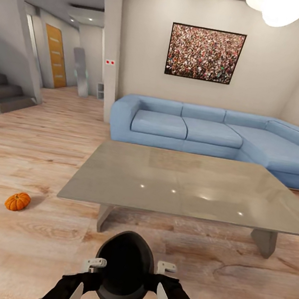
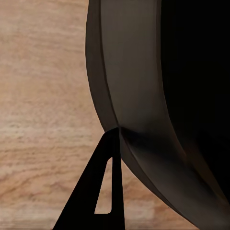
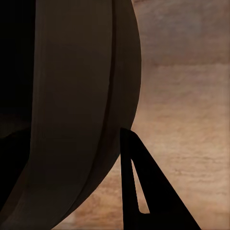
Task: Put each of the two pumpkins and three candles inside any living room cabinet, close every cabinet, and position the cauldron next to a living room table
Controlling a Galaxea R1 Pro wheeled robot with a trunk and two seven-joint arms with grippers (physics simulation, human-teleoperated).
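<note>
Two grippers, left gripper [image 1: 98,263] and right gripper [image 1: 164,268], hold the black round cauldron [image 1: 124,269] by its rim before the glossy grey coffee table [image 1: 182,184]; the cauldron's inside looks dark, contents unclear. One orange ribbed pumpkin [image 1: 17,201] lies on the wooden floor [image 1: 31,246].

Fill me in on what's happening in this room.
The robot holds the black cauldron between both grippers, left and right, one on each side of it, just in front of the glass-topped table. One pumpkin lies on the wood floor left of the table. A blue sofa stands behind the table.
</note>
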